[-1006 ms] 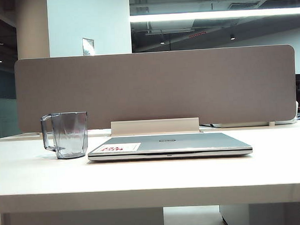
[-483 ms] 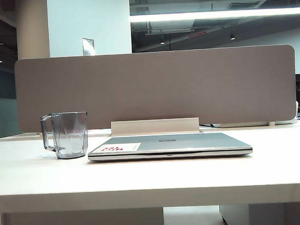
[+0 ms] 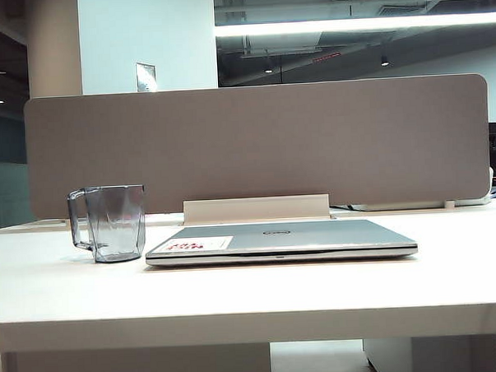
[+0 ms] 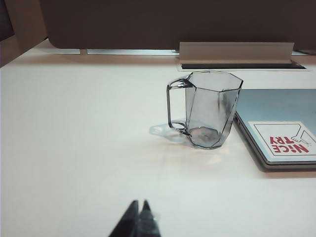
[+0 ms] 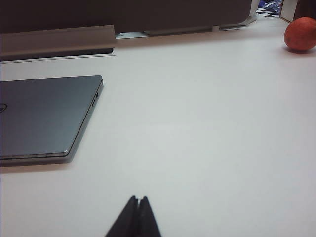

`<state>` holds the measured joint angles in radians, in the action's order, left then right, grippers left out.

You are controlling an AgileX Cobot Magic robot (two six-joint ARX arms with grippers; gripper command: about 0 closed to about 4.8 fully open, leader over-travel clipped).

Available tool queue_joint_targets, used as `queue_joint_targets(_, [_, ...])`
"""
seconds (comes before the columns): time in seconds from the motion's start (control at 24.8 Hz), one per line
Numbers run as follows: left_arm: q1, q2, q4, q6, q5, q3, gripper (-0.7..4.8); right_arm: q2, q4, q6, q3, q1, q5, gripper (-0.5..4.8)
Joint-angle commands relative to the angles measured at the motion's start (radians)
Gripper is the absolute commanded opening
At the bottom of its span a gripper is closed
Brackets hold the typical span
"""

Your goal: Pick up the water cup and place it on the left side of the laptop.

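The water cup [image 3: 116, 222], a smoky-grey transparent faceted mug with a side handle, stands upright on the white table just left of the closed silver laptop [image 3: 283, 240]. In the left wrist view the water cup [image 4: 211, 108] sits beside the laptop [image 4: 284, 123] corner that bears a white sticker with red print. My left gripper [image 4: 139, 203] is shut and empty, well short of the cup. In the right wrist view the laptop [image 5: 44, 116] lies off to one side, and my right gripper [image 5: 138, 198] is shut and empty above bare table. Neither gripper shows in the exterior view.
A grey partition screen [image 3: 254, 144] stands along the table's back edge, with a beige cable cover [image 3: 256, 209] at its foot behind the laptop. A red-orange ball [image 5: 300, 34] lies at the far corner in the right wrist view. The table's front edge [image 3: 254, 326] faces the exterior camera.
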<state>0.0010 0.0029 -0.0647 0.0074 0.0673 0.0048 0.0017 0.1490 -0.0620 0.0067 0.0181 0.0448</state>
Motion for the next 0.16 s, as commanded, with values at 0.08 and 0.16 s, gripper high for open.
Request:
queue_joint_targets(0.08, [0.002,0.001,0.012,0.003,0.0,0.003,-0.05,-0.002,-0.011,0.003,-0.006,0.0,0.002,-0.06])
queue_joint_targets(0.16, [0.002,0.001,0.012,0.003,0.0,0.003,-0.05,-0.002,-0.011,0.003,-0.006,0.0,0.002,-0.06])
